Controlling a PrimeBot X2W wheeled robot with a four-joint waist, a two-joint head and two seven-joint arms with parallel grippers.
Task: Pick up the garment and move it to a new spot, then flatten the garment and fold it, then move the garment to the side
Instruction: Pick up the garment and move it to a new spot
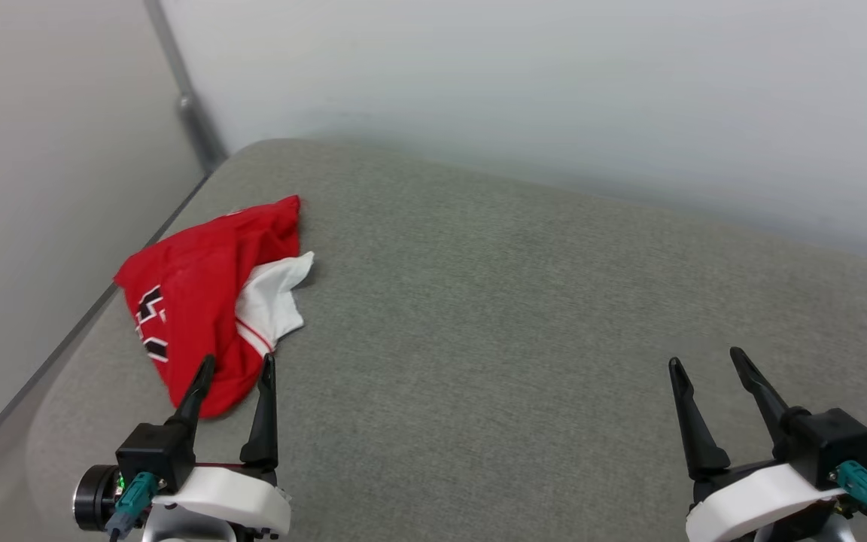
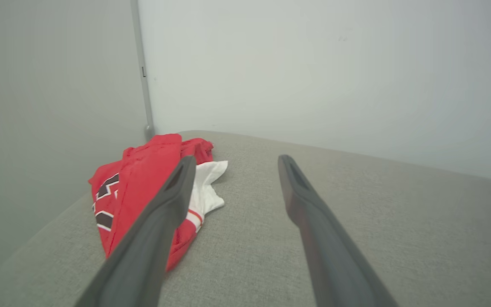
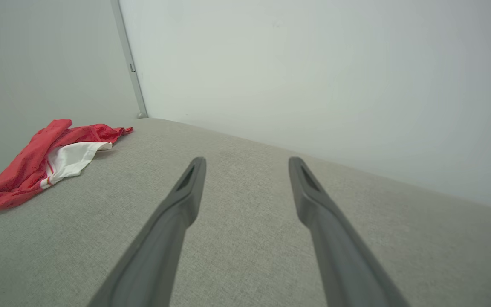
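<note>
Both hands sit closest, and both are released with nothing between their fingers: the left hand (image 1: 238, 359) points at the near hem of the jersey (image 1: 193, 301), while the right hand (image 1: 706, 357) waits well apart from the jersey, over bare grey surface (image 1: 516, 301). The jersey lies crumpled on that surface, red body bunched over a white sleeve with striped trim. I'd say the first step, the pick-up, is only starting. Next, the left hand needs to drop onto a raised fold of the jersey and pinch it. Black, white-edged lettering shows on the red cloth, but it is too folded to read, and I see no brand mark.
</note>
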